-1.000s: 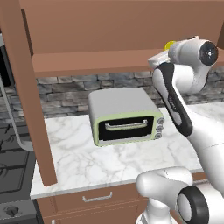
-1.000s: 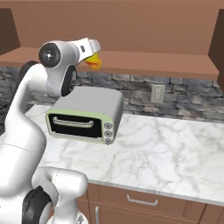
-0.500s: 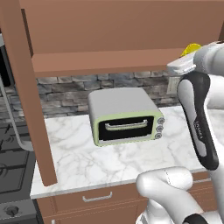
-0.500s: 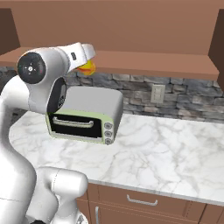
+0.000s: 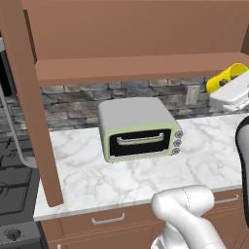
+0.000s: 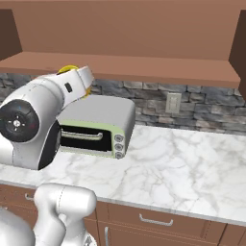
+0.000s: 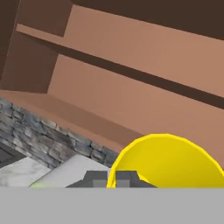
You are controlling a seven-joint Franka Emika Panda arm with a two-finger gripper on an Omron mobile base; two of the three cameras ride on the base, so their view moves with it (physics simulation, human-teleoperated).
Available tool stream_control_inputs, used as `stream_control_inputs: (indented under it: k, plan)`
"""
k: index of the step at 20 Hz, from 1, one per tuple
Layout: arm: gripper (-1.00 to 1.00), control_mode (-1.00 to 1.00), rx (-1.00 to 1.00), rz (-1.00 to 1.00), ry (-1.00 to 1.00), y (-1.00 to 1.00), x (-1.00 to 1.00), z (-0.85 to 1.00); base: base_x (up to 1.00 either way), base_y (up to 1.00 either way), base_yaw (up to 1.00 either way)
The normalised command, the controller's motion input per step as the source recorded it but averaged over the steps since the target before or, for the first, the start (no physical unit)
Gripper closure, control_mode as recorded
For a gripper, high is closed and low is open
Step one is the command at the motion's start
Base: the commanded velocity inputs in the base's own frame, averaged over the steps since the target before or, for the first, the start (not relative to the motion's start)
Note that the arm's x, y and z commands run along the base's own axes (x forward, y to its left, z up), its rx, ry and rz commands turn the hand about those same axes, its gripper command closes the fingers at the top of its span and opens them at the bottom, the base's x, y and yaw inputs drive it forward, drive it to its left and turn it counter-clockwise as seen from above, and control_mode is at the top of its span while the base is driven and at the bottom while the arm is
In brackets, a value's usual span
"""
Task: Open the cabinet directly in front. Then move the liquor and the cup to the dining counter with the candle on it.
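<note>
cup [image 5: 226,78]: yellow tumbler, tipped well off upright, mouth up and away from the toaster oven [image 5: 138,128]; in left base view it sits above and right of the oven, just under the cabinet [image 5: 136,34] floor. In right base view just a yellow sliver [image 6: 68,70] above the oven's left rear.
gripper [image 7: 112,178]: jaws pinched nearly together on the cup rim; I see the yellow wall clamped between the tips in hand view.
cabinet: doors swung open, one door edge-on left of the oven, inner shelf bare where I can see it.
liquor: can't place it from these views.
risk 1: thin rim pinch + tilted cup = I judge it could pivot or slip out on a fast swing; the drop would land on the marble worktop [image 5: 146,170] near the oven.
risk 2: cup rides close under the cabinet floor; lifting before clearing the edge could knock it loose.
risk 3: arm [image 6: 38,120] bulks large in right base view, blocks my look at the oven's left side; driving off blind could clip the open door.
vs half sec ago: cup further right of the oven, lower against the cabinet edge; arm pulled back towards the base, looms bigger. Oven, worktop unmoved.
vs 1 s ago: same trend, wrist rolled, cup more sideways.
</note>
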Motion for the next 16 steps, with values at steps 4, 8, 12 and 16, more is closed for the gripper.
stream_control_inputs:
  k: [4, 8, 12, 16]
  plan:
    - [1.0, -1.0, 0.0, 0.13, 0.0, 0.01, -0.9, -0.15, 0.0, 0.0, 0.0]
    - [1.0, -1.0, 0.0, 0.16, 0.0, 0.09, -0.74, -0.2, 0.0, 0.0, 0.0]
    - [1.0, -1.0, 0.0, 0.16, 0.0, 0.19, -0.58, -0.29, 0.0, 0.0, 0.0]
    - [1.0, -1.0, 0.0, 0.21, 0.02, 0.21, -0.41, -0.27, 0.0, 0.0, 0.0]
